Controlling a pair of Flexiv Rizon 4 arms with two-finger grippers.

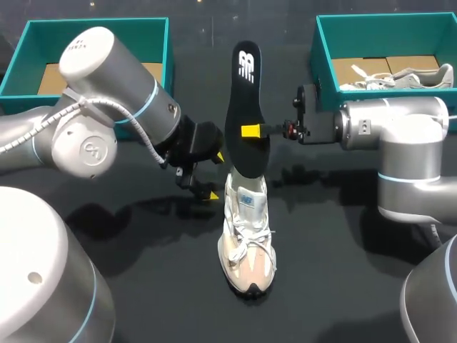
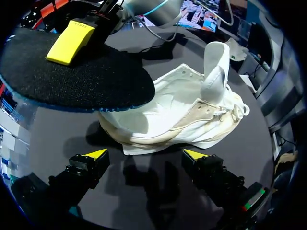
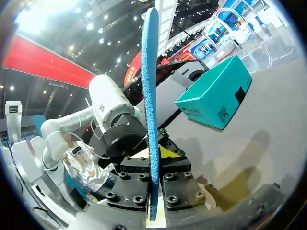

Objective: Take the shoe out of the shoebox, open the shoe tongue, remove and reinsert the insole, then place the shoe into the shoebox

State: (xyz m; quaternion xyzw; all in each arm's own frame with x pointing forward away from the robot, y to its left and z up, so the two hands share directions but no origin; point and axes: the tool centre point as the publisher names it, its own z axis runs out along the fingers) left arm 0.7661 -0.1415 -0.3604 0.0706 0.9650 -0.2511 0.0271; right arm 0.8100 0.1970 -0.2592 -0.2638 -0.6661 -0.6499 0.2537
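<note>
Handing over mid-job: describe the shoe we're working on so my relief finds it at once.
At the middle of the dark table, one shoe stands alone, toe towards the head camera. It is white with a peach toe, and the black insole held by the right hand rises above its heel; the other shoe lies inside the teal box at right.

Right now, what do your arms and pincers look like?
My left arm and right arm are rounded silver-grey tubes with thin blue rings at the joints. A white braided cable runs along the left one. The left pincer and right pincer are black with yellow fingertips.
</note>
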